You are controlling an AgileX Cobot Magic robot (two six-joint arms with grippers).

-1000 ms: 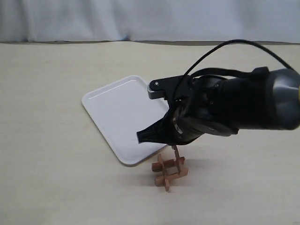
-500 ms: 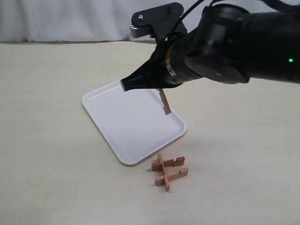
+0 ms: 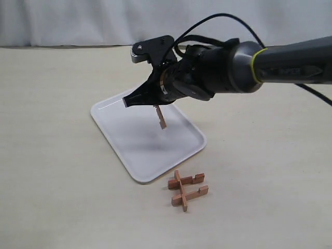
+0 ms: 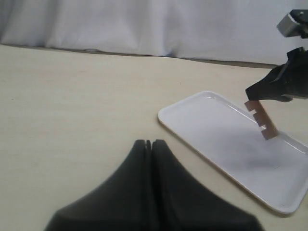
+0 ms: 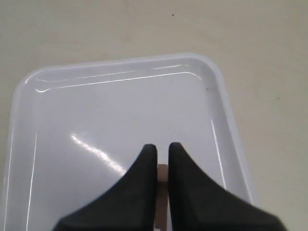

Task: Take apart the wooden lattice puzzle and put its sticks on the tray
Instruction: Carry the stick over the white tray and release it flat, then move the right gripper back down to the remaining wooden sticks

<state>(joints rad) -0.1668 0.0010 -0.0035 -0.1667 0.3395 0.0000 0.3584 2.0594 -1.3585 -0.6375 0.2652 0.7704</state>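
**Entry: lattice disassembly, one stick in transit**

**Step in hand.** Judged to be the carry and placement of the first stick; the tray holds none yet.

**Next move, as judged.** Lower the stick until its free end is close to the tray floor, then part the fingers. As it hangs nearly on end it will likely tip flat on release. Keep it inside the rim.

**Items**
- Right fingers [image 3: 136, 98]: reach over the tray from the right edge side of the tabletop. They are drawn narrow and clamp the stick [image 3: 161, 117] by its upper end. The right wrist view shows a slim gap between the two fingers [image 5: 153, 156], with a sliver of wood in it.
- Stick: hangs almost upright, slightly tilted, with its notches along one edge. It is above the tray and not touching it.
- Tray [image 3: 106, 115]: white, lying askew about mid-tabletop, one corner toward the far, curtained edge.
- Wooden lattice puzzle [image 3: 187, 190]: the remainder lies on the tabletop just beside the tray's corner nearest the near edge. It is apart from the rim. Three sticks are interlocked, two parallel bars crossed by one.
- Left fingers [image 4: 147, 150]: pressed together and holding nothing, well apart from the tray on the left edge side. They are not seen in the exterior view.

**Risk, as judged.** A high release could bounce the stick over the low rim.
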